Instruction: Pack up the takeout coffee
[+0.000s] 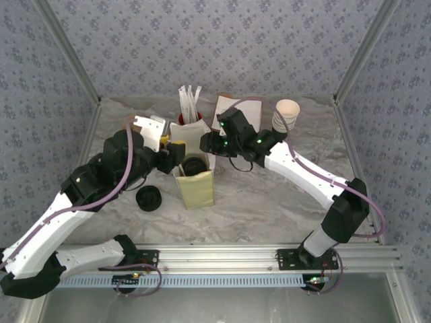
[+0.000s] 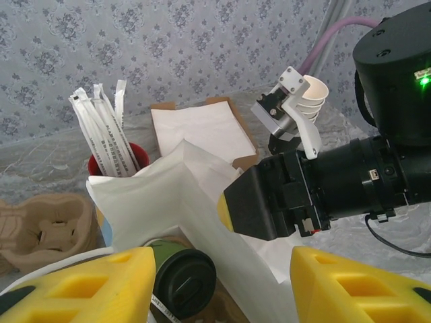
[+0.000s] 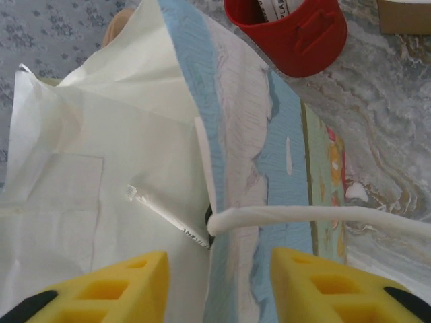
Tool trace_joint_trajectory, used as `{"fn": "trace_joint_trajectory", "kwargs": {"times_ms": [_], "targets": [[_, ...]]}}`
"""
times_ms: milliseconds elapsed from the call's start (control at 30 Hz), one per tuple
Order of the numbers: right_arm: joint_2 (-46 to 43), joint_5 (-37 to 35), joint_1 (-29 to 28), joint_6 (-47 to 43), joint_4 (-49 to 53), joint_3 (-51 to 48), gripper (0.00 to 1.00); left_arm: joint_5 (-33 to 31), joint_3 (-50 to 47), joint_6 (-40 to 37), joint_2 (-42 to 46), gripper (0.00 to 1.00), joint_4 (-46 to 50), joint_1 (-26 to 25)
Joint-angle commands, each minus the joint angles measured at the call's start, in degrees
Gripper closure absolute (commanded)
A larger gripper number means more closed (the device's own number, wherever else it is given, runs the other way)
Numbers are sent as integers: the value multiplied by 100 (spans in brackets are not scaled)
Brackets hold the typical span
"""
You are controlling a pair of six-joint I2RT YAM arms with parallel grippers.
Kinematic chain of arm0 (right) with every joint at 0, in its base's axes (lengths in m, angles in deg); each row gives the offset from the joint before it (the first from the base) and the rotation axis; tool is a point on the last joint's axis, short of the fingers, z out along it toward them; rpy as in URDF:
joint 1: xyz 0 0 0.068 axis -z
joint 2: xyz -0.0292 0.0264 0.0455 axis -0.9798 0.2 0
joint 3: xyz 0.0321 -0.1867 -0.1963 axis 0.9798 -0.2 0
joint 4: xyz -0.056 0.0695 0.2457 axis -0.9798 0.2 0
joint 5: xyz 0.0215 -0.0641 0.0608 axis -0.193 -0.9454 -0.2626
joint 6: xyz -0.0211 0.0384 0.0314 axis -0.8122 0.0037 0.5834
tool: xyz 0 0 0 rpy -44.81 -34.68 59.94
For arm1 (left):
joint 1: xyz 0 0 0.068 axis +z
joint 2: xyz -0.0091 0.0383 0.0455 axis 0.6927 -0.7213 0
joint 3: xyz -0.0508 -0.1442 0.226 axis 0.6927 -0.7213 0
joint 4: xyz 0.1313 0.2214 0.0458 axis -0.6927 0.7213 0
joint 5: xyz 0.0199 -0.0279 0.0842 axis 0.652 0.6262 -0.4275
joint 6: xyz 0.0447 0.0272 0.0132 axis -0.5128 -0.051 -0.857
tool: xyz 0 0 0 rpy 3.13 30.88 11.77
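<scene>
Yellow fingers [image 2: 101, 286] of the left gripper [image 2: 222, 289] are spread wide over the bag's mouth. The cup [image 2: 180, 279] sits down inside the bag [image 2: 168, 195], black top on, right beside one finger but not clamped. Right gripper [image 3: 219, 282] is spread too, straddling the bag's top edge by the string handle [image 3: 316, 215]; pads don't seem to touch the paper, hard to say. Behind the bag is the red holder [image 2: 138, 158] of sticks, further right a cup stack [image 2: 315, 97]. A spare lid [image 1: 149, 198] lies on the table [image 1: 269, 202] just left of the bag
</scene>
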Motion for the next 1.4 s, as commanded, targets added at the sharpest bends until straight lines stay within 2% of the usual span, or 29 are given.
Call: {"fn": "trace_joint_trajectory", "kwargs": {"times_ms": [0, 133, 533, 1000, 1067, 1167, 1367], "targets": [[-84, -54, -25, -207, 396, 245, 44, -108, -44, -15, 106, 44, 54, 36], [-248, 50, 33, -432, 723, 320, 32, -71, -79, 20, 96, 45, 25, 45], [-912, 603, 427, -844, 1019, 376, 14, -48, -45, 20, 97, 45, 29, 40], [-792, 817, 524, -1095, 1200, 516, 5, -54, -19, 14, -174, 45, 13, 64], [-811, 784, 528, -1105, 1216, 511, 5, -142, -53, 240, -266, 45, 111, 243], [-826, 799, 503, -1111, 1200, 481, 4, 59, -66, 648, -361, 45, 272, 712], [-826, 832, 469, -1097, 1083, 406, 4, 379, 387, 1156, -1152, 41, 594, 711]]}}
